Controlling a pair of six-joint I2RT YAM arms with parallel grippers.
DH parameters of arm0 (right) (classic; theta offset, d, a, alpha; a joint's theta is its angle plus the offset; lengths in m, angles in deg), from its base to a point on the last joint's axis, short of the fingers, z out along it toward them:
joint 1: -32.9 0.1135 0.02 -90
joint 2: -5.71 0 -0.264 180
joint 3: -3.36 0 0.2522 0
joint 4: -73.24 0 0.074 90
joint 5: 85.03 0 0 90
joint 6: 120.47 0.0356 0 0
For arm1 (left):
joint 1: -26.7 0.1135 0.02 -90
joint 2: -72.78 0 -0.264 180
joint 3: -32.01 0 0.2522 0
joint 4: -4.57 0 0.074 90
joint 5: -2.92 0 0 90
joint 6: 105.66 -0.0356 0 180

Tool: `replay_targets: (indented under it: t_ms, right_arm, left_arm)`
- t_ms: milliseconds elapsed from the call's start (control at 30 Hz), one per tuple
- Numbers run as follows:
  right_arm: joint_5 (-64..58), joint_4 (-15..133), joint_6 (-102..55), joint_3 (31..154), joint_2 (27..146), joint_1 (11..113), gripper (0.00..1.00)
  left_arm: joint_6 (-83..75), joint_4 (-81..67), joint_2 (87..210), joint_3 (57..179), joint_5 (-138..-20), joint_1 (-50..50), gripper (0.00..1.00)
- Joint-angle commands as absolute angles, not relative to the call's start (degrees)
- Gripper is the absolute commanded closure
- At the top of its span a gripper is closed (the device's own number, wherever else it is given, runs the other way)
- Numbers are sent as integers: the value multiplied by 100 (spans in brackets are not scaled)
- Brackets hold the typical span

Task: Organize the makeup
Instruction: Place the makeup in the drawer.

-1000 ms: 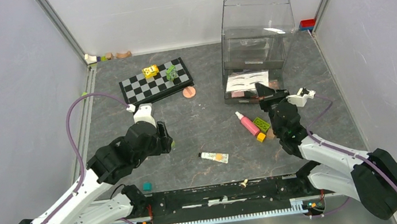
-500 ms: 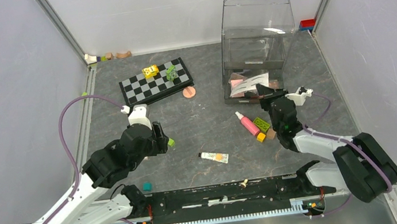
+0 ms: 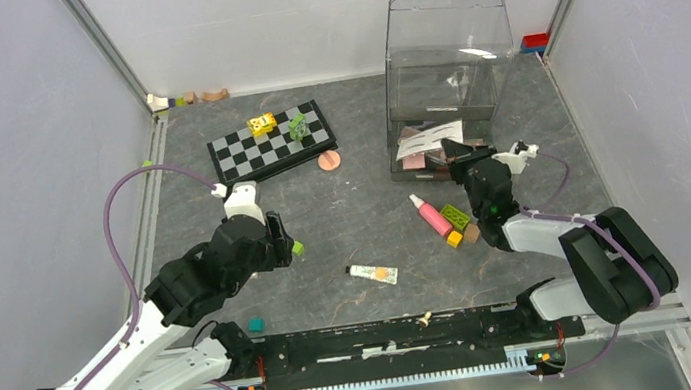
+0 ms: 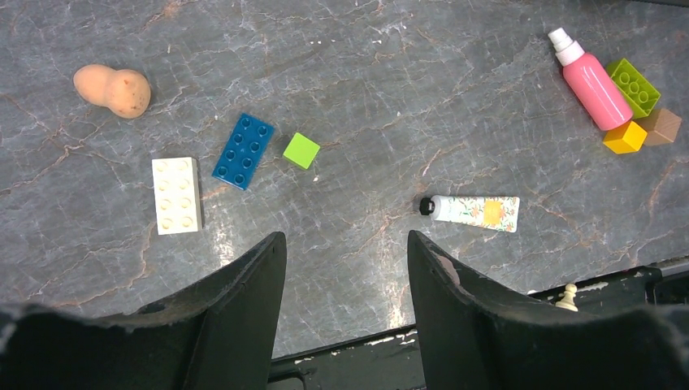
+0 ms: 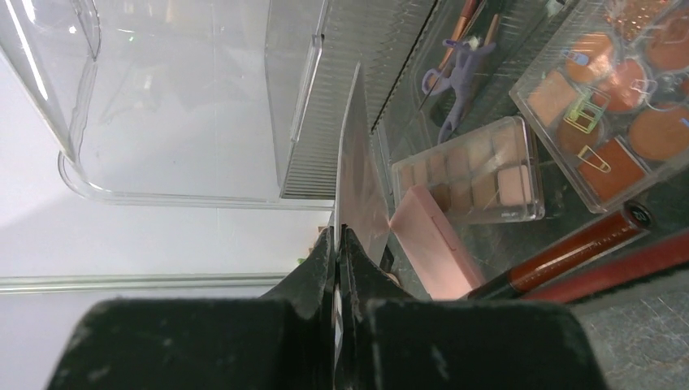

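Looking down from the top camera, you have the left gripper (image 3: 282, 236) hanging over the table (image 3: 365, 223) with its jaws apart and nothing in them, just beside a green block (image 3: 297, 248). Your right gripper (image 3: 450, 151) is at the front of the clear organizer (image 3: 447, 40), pinching the white card (image 3: 428, 138), which sits tilted over the open front tray. The pink tube (image 3: 432, 215) and cream tube (image 3: 373, 272) lie loose on the table between the arms. The chessboard (image 3: 271, 141) sits further back.

From your left wrist, the fingers (image 4: 244, 309) stand moderately wide over bare table. The cream tube (image 4: 471, 212) is just ahead to the right, the pink tube (image 4: 593, 81) is far right, and a peach sponge (image 4: 112, 89) is far left.

From your right wrist, the jaws are closed tight on the white card (image 5: 355, 162), seen edge-on. Beyond it an eyeshadow palette (image 5: 471, 171) and a purple curler (image 5: 455, 65) lie inside the organizer.
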State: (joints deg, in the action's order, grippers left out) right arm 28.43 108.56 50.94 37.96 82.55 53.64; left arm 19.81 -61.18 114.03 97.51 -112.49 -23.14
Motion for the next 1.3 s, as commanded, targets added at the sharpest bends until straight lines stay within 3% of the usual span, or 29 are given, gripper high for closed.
replay_targets:
  t_ms: [0,200,367,667,967,1267]
  right_arm:
    - [2785,10754,5046,4230,8423,5274,96]
    - [2856,10557,4873,4309,8428,5241,91]
    - [2718,10356,4925,4266,8415,5190,64]
    - [2573,10319,4688,4095,8002,5166,39]
    - [2944,9583,4436,3831,7181,5076,25]
    - [2780,8999,4279,3858,6874,4802,24]
  left_arm:
    - [1774,-6010,11392,9727,-11404,-2289,36]
    - [1774,-5990,11394,9714,-11408,-2287,36]
    - [1775,-5977,11404,9701,-11409,-2292,36]
    - [1779,-5956,11408,9683,-11393,-2292,36]
    - [1783,-5946,11381,9665,-11373,-2293,36]
    - [1788,-5938,11357,9658,-11363,-2295,36]
